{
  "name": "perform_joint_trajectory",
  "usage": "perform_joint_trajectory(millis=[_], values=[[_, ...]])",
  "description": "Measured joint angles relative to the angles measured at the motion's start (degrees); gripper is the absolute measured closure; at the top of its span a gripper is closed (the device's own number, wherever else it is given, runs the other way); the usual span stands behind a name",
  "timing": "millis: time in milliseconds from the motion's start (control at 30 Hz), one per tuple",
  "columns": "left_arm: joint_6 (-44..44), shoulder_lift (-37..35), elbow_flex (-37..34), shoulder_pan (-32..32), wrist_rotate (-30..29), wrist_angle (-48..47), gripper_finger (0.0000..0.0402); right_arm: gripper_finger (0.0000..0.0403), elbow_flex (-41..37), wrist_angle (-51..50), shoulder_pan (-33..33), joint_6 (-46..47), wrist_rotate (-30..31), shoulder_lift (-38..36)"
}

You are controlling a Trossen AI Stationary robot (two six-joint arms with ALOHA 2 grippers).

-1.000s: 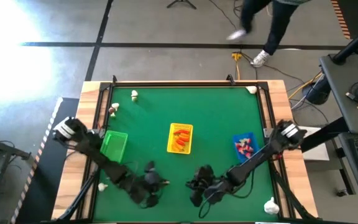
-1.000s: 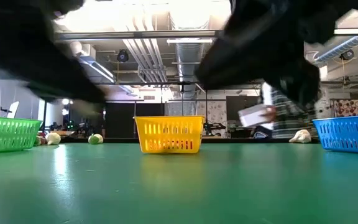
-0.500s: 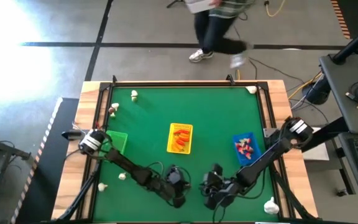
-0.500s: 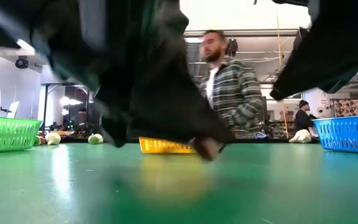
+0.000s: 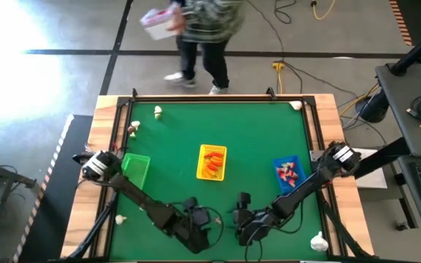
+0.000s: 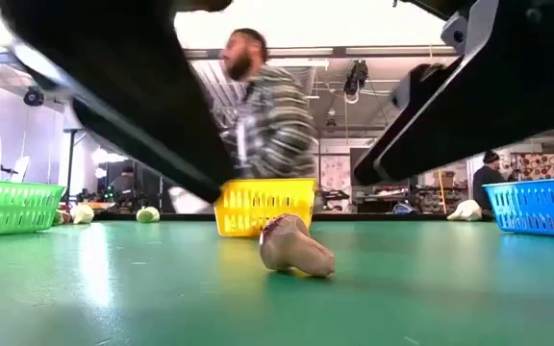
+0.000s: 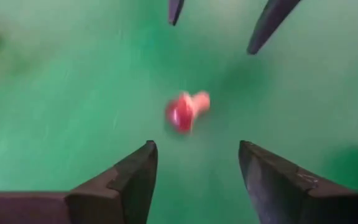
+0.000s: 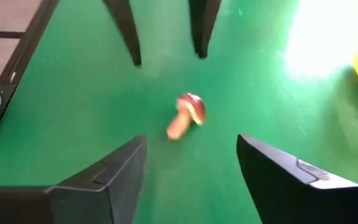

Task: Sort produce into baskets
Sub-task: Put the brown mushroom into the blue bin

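A small mushroom piece with a red cap and a cream stem (image 6: 296, 248) lies on its side on the green table, near the front middle. My left gripper (image 7: 194, 146) and my right gripper (image 8: 191, 140) face each other across it, both open and a little above the table. The mushroom (image 7: 186, 111) lies between the two grippers and touches neither. In the high view the left gripper (image 5: 205, 219) and the right gripper (image 5: 241, 218) stand close together. The green basket (image 5: 134, 170), the yellow basket (image 5: 212, 162) and the blue basket (image 5: 287, 172) stand across the table's middle.
Loose pieces lie at the far left (image 5: 158, 112) (image 5: 133, 128), the far right corner (image 5: 296, 106), the near right corner (image 5: 319, 241) and the near left edge (image 5: 120, 218). A person (image 5: 199, 29) walks on the floor beyond the far edge.
My left gripper has gone toward the table's right, closing on the right gripper at the front middle. The mushroom, half a second ago at a dark fingertip in the low view, now lies free on the table. The person has walked from right to left behind the table.
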Motion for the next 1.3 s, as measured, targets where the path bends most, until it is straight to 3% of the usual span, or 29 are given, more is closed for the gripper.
perform_joint_trajectory(millis=[167,400,533,733,1000,1100,1300], values=[[-3.1,-4.0,-3.2,-1.7,-2.6,-6.2,0.0171,0.0134,1.3,5.7,-0.8,-4.6,1.6,4.4],[-3.4,-11.7,-15.4,-2.4,-3.0,1.0,0.0164,0.0118,8.4,6.3,-3.2,-3.0,1.4,10.8],[-5.7,-14.9,-20.1,-3.3,-3.0,2.8,0.0164,0.0130,11.2,5.8,-5.2,-1.5,-1.5,13.6],[-7.5,-17.2,-23.9,-4.6,-3.0,3.4,0.0164,0.0205,13.8,-2.0,-6.8,-1.2,-2.1,13.3],[-7.1,-17.7,-24.5,-5.2,-3.7,3.2,0.0164,0.0370,18.9,-26.2,-7.6,1.4,-3.7,10.6],[-6.8,-17.7,-24.4,-5.2,-4.1,3.4,0.0164,0.0388,21.3,-35.6,-7.7,2.7,-2.6,7.4],[-6.7,-17.7,-24.4,-5.2,-4.2,3.4,0.0164,0.0394,19.7,-55.1,-7.7,9.0,10.2,-5.4]])
